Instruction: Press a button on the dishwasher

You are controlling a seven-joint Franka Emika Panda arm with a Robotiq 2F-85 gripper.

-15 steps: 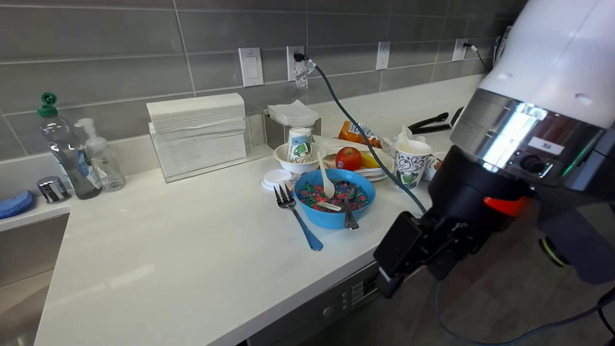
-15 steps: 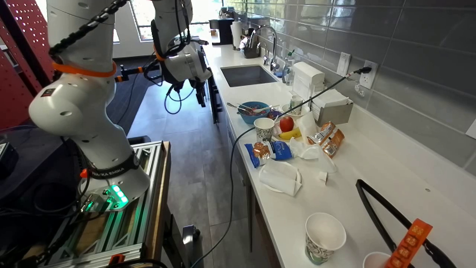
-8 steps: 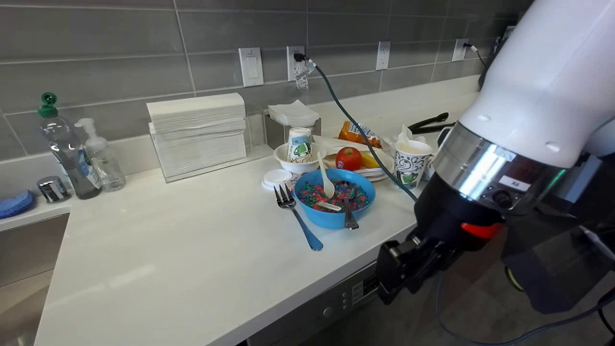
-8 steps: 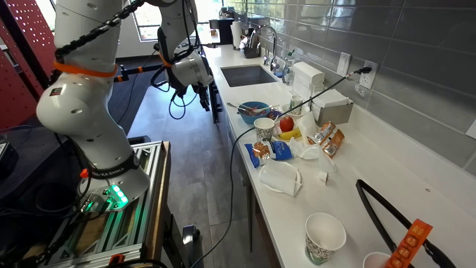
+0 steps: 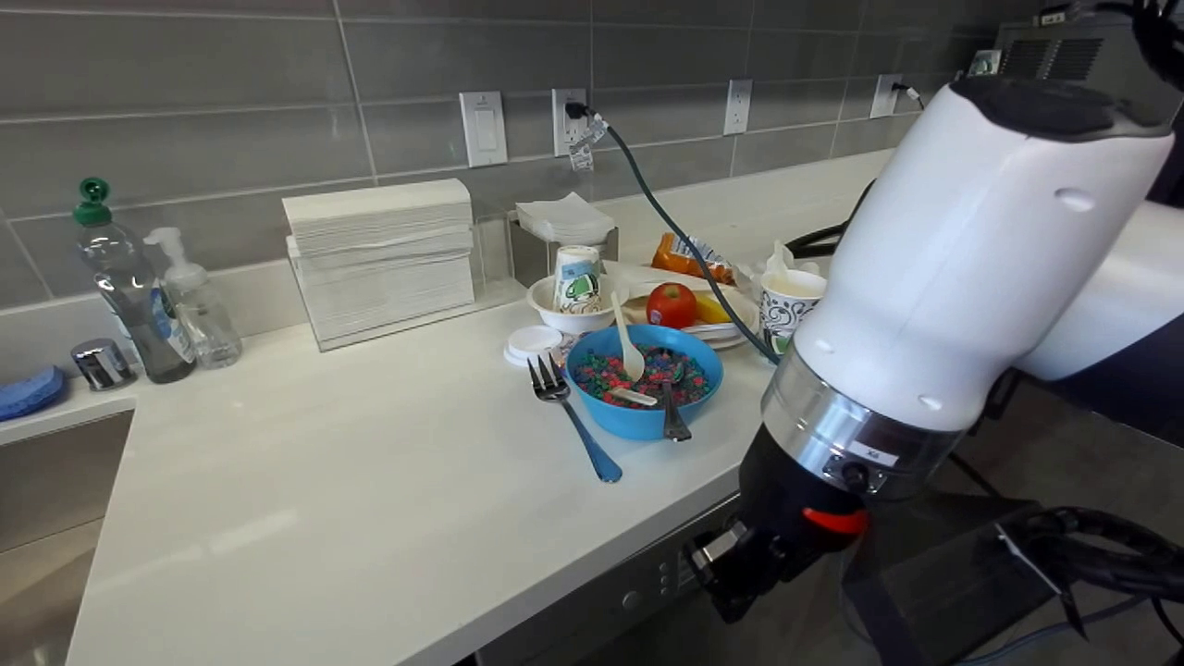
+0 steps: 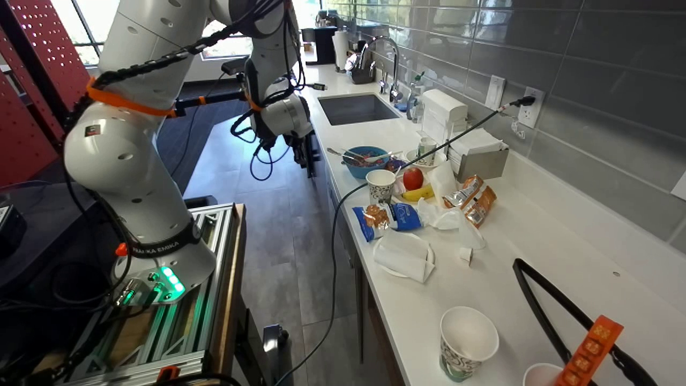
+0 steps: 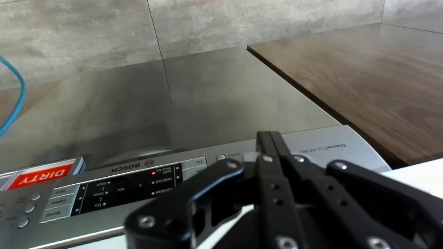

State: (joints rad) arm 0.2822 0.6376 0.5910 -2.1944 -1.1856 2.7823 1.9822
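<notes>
The dishwasher's grey front fills much of the wrist view. Along its edge runs the control strip, with a dark display showing one small red light. A round button sits between the display and my fingertips, and several more buttons lie at the left. My gripper is shut, its fingers pressed together with nothing between them, over the strip beside that round button; contact cannot be told. In an exterior view the gripper hangs below the counter edge, hiding most of the display.
Above the dishwasher lies the white countertop, holding a blue bowl and a fork. A cable runs from the wall past the arm. A DIRTY sign and a wooden cabinet front flank the panel.
The gripper's fingers have come together. The arm has moved lower and leftward along the dishwasher front in an exterior view, now covering more of the display.
</notes>
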